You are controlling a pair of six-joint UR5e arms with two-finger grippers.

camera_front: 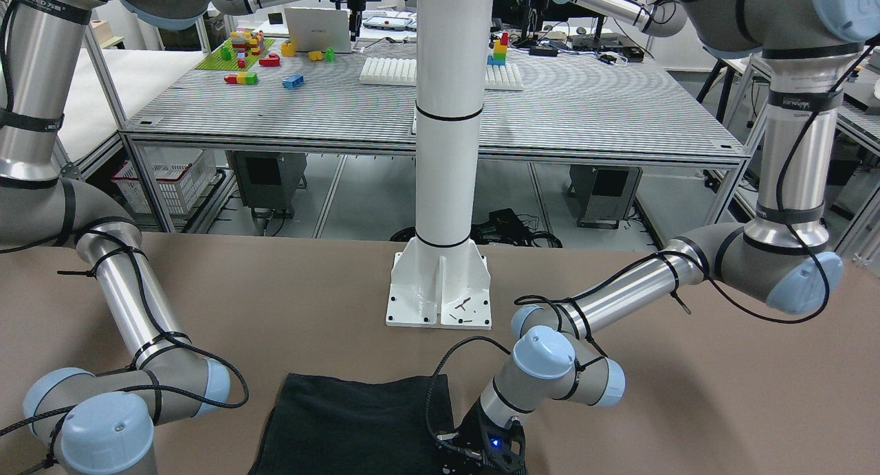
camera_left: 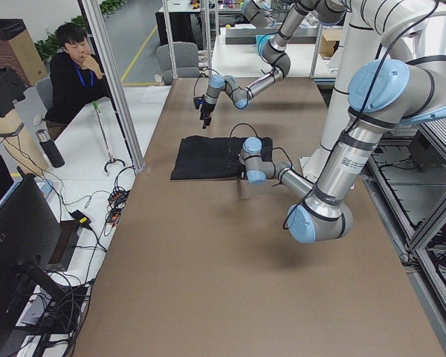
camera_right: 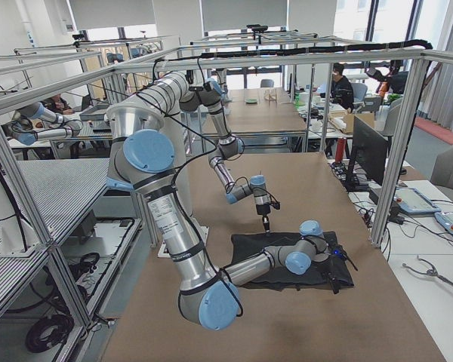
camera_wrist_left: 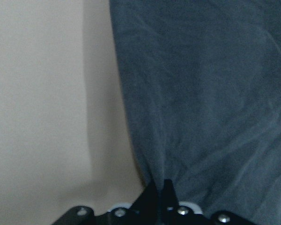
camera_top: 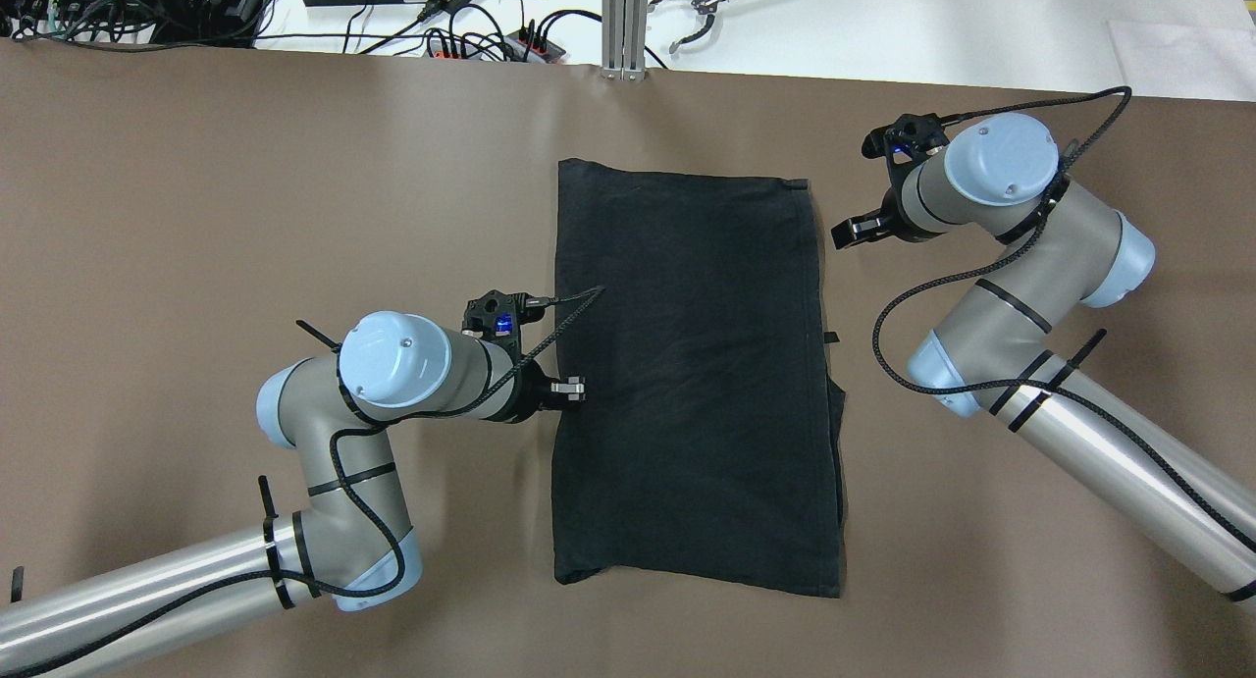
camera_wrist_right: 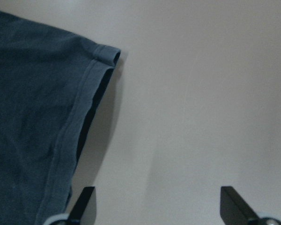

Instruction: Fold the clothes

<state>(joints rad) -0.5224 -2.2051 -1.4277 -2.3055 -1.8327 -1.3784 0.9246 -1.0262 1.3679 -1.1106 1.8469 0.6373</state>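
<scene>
Lying flat on the brown counter (camera_top: 294,168) in the overhead view is one dark garment (camera_top: 697,384), folded into a tall rectangle. Of the two end effectors, the left end effector (camera_top: 574,391) sits at the garment's left edge, about midway along it. The right end effector (camera_top: 852,232) is just beside the far right corner, clear of the cloth.

From the front-facing camera, the left end effector meets the garment's edge at the bottom of the frame.

Seen from the table's left end, the near arm reaches the garment's near side, and the far arm's tool hangs above the counter beyond the cloth.

At the left wrist, the fingertips (camera_wrist_left: 166,187) are clenched on the garment's edge, cloth puckering toward them.

At the right wrist, two fingertips (camera_wrist_right: 86,199) stand spread and released over bare counter. The hemmed corner lies beside one of them.
</scene>
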